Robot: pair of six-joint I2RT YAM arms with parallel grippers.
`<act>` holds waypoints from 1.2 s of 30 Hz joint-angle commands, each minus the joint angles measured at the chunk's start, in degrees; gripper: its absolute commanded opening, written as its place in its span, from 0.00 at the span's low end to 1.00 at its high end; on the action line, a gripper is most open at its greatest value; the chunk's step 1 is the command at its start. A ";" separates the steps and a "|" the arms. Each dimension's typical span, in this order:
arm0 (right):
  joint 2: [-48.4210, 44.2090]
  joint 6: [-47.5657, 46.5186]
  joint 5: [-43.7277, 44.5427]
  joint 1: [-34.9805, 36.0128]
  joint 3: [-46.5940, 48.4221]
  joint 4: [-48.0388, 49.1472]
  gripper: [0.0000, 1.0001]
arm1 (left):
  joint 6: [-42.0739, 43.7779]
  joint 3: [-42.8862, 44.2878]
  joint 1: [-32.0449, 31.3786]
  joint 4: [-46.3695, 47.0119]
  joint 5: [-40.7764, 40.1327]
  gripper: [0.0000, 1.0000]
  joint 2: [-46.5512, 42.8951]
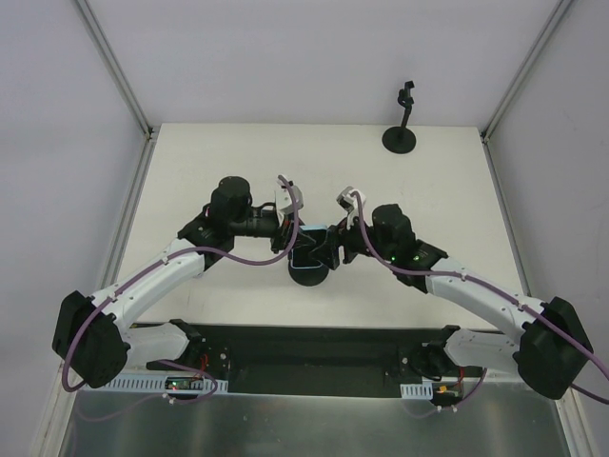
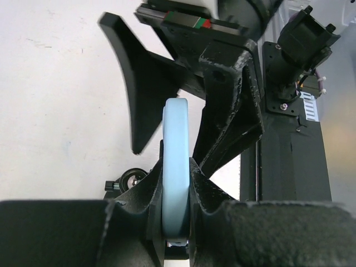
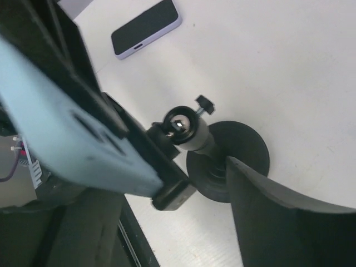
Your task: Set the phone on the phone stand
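Could tip the phone stand (image 3: 236,147) on its disc base, or pop the phone (image 2: 177,161) off the cradle, if shoved sideways or let go before seating. Held upright and edge-on just toward six o'clock from the middle of the table (image 1: 219,162), right over the stand. Clamped by the left fingers (image 2: 136,208), the right fingers (image 2: 139,83) spread apart at twelve and six o'clock of it. Smooth, rounded pale-blue case, likely slippery; matt black fingers; shiny ball joint with small thumbscrew; flat white top
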 commanded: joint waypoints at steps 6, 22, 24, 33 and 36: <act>-1.02 -4.58 -17.73 -7.49 8.37 -7.24 0.84 | 1.18 0.21 -1.23 0.66 4.90 0.00 0.35; 3.46 -11.27 -28.03 -8.11 16.38 -12.43 0.78 | -3.66 1.09 2.03 0.66 0.25 0.82 -3.60; 4.07 -11.36 -27.94 -8.28 17.16 -12.78 0.78 | -3.57 0.74 2.11 0.66 -1.24 0.84 -6.06; 9.08 -10.57 -26.97 -8.37 21.47 -14.45 0.74 | -3.05 -1.63 2.47 -0.57 -22.91 0.84 -16.43; 10.66 -9.34 -27.50 -8.28 22.44 -13.84 0.65 | -3.05 -2.34 2.47 -0.66 -27.16 0.83 -18.37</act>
